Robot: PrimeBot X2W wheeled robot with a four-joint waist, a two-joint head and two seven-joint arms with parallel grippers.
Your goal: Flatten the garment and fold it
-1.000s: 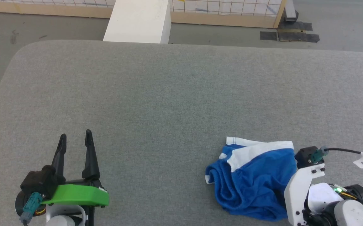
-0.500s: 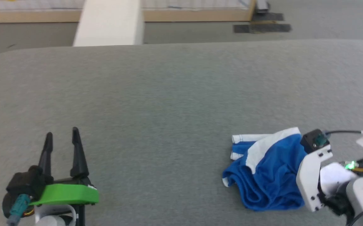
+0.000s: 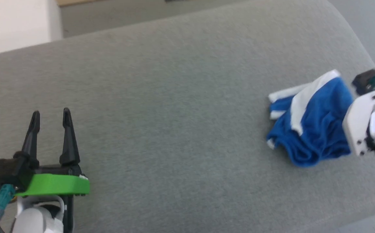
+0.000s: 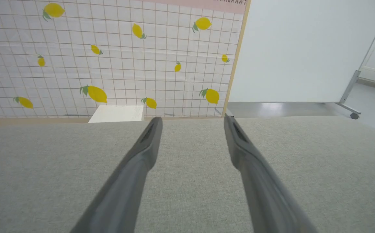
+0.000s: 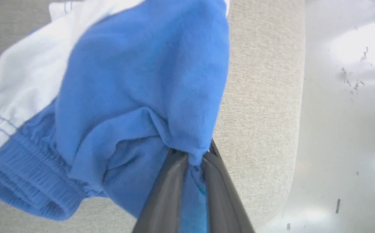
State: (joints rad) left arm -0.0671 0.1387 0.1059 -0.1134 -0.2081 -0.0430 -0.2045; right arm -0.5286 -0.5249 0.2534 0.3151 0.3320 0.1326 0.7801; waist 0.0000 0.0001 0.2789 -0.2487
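Observation:
The garment (image 3: 313,129) is a crumpled heap of bright blue shorts with white bands, lying near the right end of the grey padded table (image 3: 181,97). In the right wrist view my right gripper (image 5: 192,155) is shut on a pinched fold of the garment (image 5: 126,81), and the blue cloth drapes over the fingertips. The head view has that arm's white wrist (image 3: 364,123) against the heap's right side, its fingers hidden. My left gripper (image 3: 51,114) is open over bare table at the lower left, far from the shorts, with nothing between its fingers (image 4: 192,119).
The table's rounded right edge (image 5: 281,97) runs close beside the garment, with shiny floor (image 5: 346,129) beyond it. A white block (image 3: 12,26) stands past the far edge. A lemon-patterned wall (image 4: 109,55) and a white panel (image 4: 304,48) stand behind the table.
The head camera has swung and tilted, shifting the whole picture. My right gripper has shut on the garment, whose right side is now gathered up at it. The left gripper has moved sideways, still open.

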